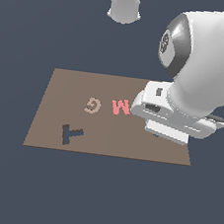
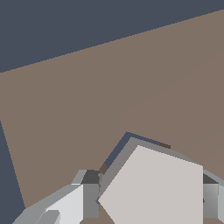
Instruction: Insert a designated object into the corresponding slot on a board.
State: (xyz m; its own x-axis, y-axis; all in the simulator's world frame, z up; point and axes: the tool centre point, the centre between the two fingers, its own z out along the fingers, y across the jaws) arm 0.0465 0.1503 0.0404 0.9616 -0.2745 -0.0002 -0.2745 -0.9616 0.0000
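**Grey block poised over its cutout**

Nearest the wrist camera, a light-grey polygonal block (image 2: 155, 188) fills the lower frame, clamped between the two fingers (image 2: 89, 199) of the gripper (image 2: 148, 200), one pad showing on each side of it. The jaws are closed on the block's flanks, not meeting each other.

Just past the block's far edges, a dark rim of the pentagon slot (image 2: 117, 151) shows along two sides, its outline running roughly parallel to the block's edges. The block appears to sit directly above or partly within the cutout; how deep it has gone cannot be told from these views.

Around the slot lies the brown board (image 1: 60, 102), resting flat on a dark floor (image 1: 98, 202). In the exterior view the arm's hand covers the board's corner toward that view's right, hiding both block and slot. Beside it stand the pink M (image 1: 120, 107) and the tan G (image 1: 92, 104), with the dark T-shaped cutout (image 1: 70, 134) nearer the exterior view's left.

To finish well, the judgement is that the block's edges should be squared with the slot's before pressing straight down, since a slight twist could catch a corner on the rim. Release only once the block sits flush.
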